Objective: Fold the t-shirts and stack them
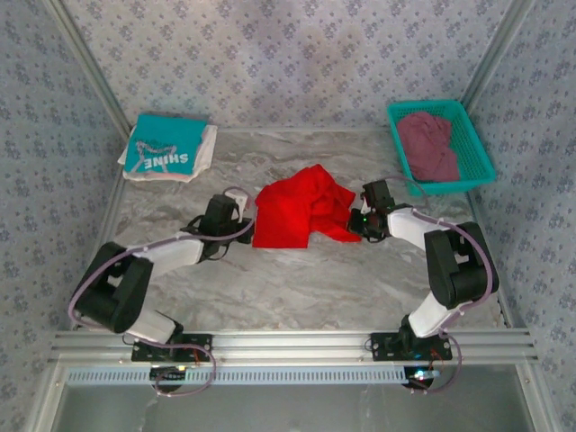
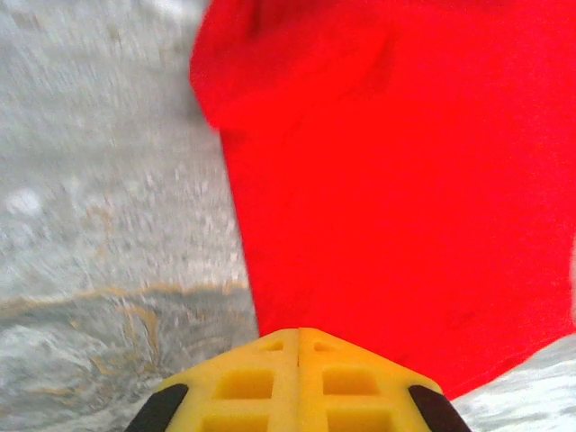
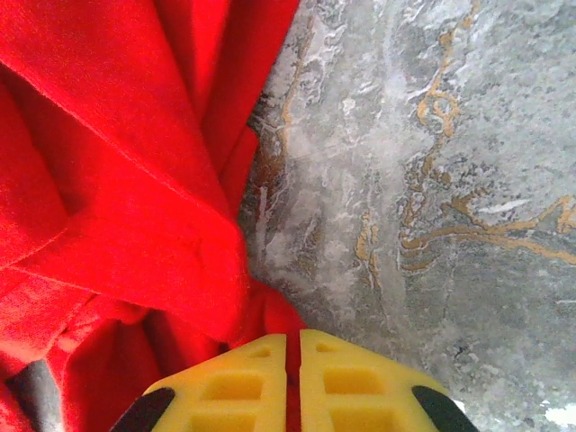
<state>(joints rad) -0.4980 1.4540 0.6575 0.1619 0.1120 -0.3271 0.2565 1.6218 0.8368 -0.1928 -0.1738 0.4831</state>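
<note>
Rear left of the crumpled, plain bright red cloth t-shirt (image 1: 297,211) (image 2: 396,180) (image 3: 117,180), a folded teal cloth t-shirt (image 1: 165,146) printed "SHINE" in white lies on top of a folded white cloth t-shirt (image 1: 206,151). Both are well apart from the red t-shirt.

The left gripper (image 1: 248,216) (image 2: 299,360) is at the red t-shirt's left edge. Its yellow jaws are pressed together with no cloth between them.

The red t-shirt lies in a loose heap at the centre of the grey marble-pattern desk (image 1: 297,288) (image 2: 99,225) (image 3: 432,180), between the two grippers.

The right gripper (image 1: 354,225) (image 3: 292,378) is at the red t-shirt's right edge. Its yellow jaws are clamped on a fold of the red cloth, which shows in the slit between them.

Rear right of the red t-shirt stands a teal plastic mesh basket (image 1: 474,148). A dull maroon cloth t-shirt (image 1: 427,146) lies bunched inside it.
</note>
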